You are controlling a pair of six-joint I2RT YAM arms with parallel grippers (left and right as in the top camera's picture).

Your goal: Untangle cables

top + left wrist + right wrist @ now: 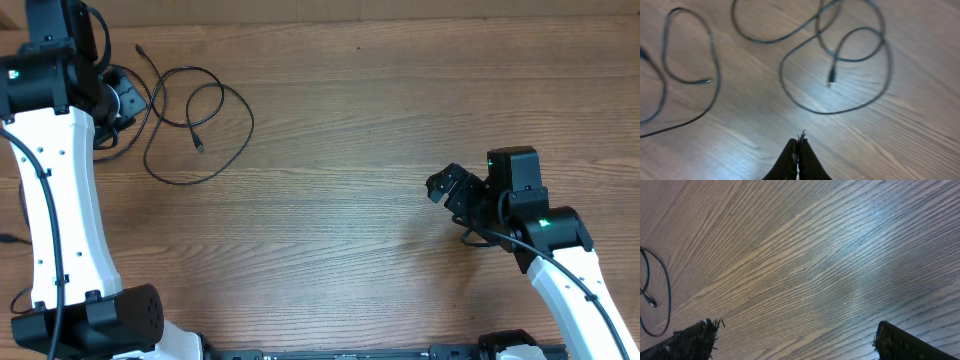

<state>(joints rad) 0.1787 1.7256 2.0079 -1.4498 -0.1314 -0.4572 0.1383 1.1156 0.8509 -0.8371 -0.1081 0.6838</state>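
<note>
Thin black cables lie in loose, overlapping loops on the far left part of a wood-grain bench, just beside the head of the white left arm, in the overhead view. One small plug end rests inside the largest loop, and another cable end points toward the bench's far edge.

The left wrist camera looks down on the same spread. A wide loop curls around a silver-tipped plug and crosses further strands near the top of the view. A separate strand bends round at the left and finishes in a thin tip. The left jaws sit at the bottom of that view, pressed together tip to tip, with no cable between them and the nearest loop a short way ahead of them. They do not touch the wood.

The right arm stands well apart from the cables, over bare wood at the right side of the bench. Its wrist camera shows the right jaws spread wide, one dark finger at the left edge and the other at the right, holding nothing. Only a slim loop of cable with a plug shows at the far left of that view.
</note>
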